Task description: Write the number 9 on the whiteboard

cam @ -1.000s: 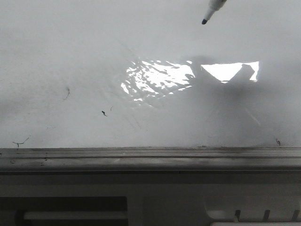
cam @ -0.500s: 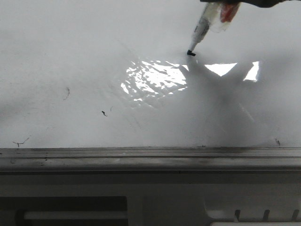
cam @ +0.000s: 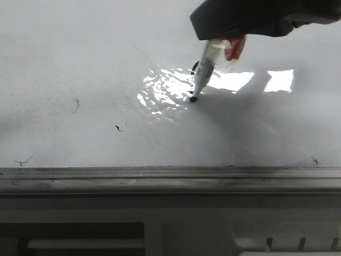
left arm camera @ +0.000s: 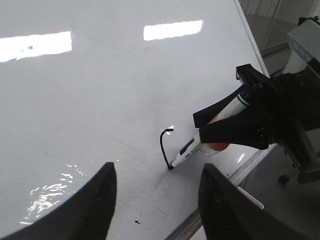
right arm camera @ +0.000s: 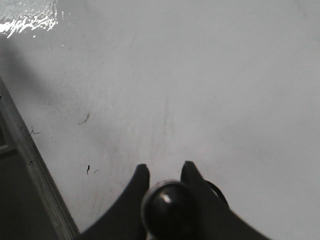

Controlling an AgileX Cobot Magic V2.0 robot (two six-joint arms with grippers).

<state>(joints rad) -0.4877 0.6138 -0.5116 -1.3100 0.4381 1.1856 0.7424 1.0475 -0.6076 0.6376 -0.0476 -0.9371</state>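
Observation:
The whiteboard (cam: 80,53) is glossy white with bright glare. My right gripper (cam: 226,42) is shut on a black-tipped marker (cam: 201,72), whose tip touches the board beside the glare patch. Of the number 9 (left arm camera: 162,147) I see only one thin curved black stroke with a small hook at its far end; it runs to the marker tip (left arm camera: 171,167). In the right wrist view the fingers (right arm camera: 141,176) clamp the marker's round dark end (right arm camera: 167,205), and part of a dark arc shows beside them. My left gripper (left arm camera: 157,200) is open and empty above the board.
A grey metal rail (cam: 160,178) runs along the board's near edge. Small stray black squiggles (cam: 118,128) and scuffs (cam: 75,105) lie left of the marker. The right arm's dark body (left arm camera: 280,110) hangs over the board's edge in the left wrist view.
The marker came down from the far side, its tip met the board and slid nearer and to the left, leaving a black stroke. The right gripper has come into the front view.

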